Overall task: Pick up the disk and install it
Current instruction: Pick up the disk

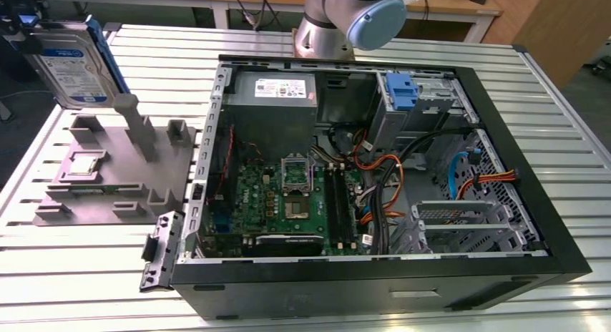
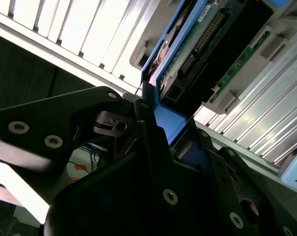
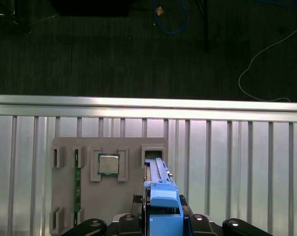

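The disk, silver-grey with a white-and-blue label and blue side rails, hangs upright above the grey fixture plate at the exterior view's left. My gripper is shut on its upper end. In the first wrist view the disk's blue rail sits between the black fingers of my gripper, over an empty slot in the fixture. The second wrist view shows the disk's green circuit-board underside and my gripper clamped on the blue rail.
The open computer case lies to the right of the fixture, its motherboard exposed. A drive bay with a blue bracket is at its far corner, next to the power supply. A processor rests in the fixture. The arm's base stands behind the case.
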Controlling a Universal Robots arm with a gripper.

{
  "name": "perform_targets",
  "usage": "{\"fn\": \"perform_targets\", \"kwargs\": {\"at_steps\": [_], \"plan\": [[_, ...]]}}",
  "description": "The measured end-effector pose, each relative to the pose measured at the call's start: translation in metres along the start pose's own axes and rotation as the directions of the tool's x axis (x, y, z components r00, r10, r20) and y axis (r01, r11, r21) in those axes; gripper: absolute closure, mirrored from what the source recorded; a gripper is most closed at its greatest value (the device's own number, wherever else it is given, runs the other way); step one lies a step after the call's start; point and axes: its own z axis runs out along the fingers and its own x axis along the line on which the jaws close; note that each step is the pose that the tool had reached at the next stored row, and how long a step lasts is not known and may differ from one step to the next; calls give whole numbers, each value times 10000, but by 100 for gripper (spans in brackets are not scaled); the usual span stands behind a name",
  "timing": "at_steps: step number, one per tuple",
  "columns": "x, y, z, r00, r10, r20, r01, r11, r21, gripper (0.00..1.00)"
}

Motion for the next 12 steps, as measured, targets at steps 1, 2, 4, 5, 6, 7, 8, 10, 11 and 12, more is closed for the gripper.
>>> {"fn": "perform_targets", "kwargs": {"at_steps": [1,2,4,5,6,7,8,10,11,12], "plan": [[0,0,-4,10000,-1,-2,0,10000,-1,64],[0,0,-9,10000,0,-5,0,10000,-1,64],[-1,0,-20,10000,0,-12,0,10000,0,64],[-1,0,-27,10000,0,-15,0,10000,-1,64],[-1,0,-34,10000,0,-17,0,10000,-1,64],[-1,1,-40,10000,0,-20,0,10000,-1,64],[-1,1,-46,10000,0,-22,0,10000,0,64],[-2,1,-61,10000,0,-27,0,10000,-1,64],[-3,1,-79,10000,1,-39,-1,10000,-2,64],[-3,1,-88,10000,0,-43,0,10000,-1,64]]}}
